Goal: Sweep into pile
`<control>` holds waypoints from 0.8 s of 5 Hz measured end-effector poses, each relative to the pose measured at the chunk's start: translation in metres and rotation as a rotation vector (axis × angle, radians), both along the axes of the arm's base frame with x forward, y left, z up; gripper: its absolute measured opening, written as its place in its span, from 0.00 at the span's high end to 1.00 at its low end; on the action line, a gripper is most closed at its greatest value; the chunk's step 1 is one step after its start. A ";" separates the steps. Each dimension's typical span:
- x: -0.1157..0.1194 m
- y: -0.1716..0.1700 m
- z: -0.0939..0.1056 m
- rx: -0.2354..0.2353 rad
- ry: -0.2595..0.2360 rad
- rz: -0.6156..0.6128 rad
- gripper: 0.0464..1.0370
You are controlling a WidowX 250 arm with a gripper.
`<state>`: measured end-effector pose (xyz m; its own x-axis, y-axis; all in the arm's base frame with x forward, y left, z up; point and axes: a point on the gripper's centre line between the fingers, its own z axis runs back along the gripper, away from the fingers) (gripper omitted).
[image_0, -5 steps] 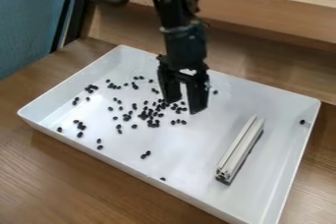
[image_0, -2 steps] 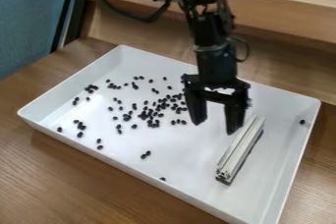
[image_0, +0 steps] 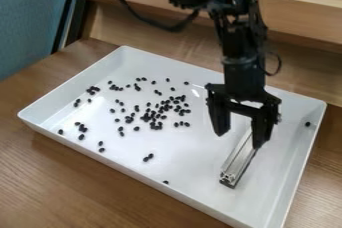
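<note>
Cam view | gripper [image_0: 238, 141]: released, fingers spread, hangs over R half of tray [image_0: 190, 164] at far end of metal bar [image_0: 238, 163]; contact w/ bar: can't tell | bar: lies in tray, R half | dark beans [image_0: 157, 126]: loose clump approx. mid-tray, more strewn L, few twd near side, 1 by R wall | tray on wood table [image_0: 73, 187]

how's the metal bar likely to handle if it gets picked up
The bar looks straight and metallic, so it should stay stiff. Its squared end suggests little rolling. Being long and narrow, it may tilt if held off-centre.
</note>
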<state>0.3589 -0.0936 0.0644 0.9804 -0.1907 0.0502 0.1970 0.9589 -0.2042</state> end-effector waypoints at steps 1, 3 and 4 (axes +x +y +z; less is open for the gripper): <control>0.006 -0.007 -0.011 0.048 0.013 0.010 0.04; 0.012 -0.002 -0.025 0.117 -0.010 0.031 0.07; 0.008 0.000 -0.036 0.126 -0.027 0.016 0.34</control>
<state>0.3670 -0.0935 0.0287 0.9819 -0.1818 0.0529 0.1855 0.9796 -0.0771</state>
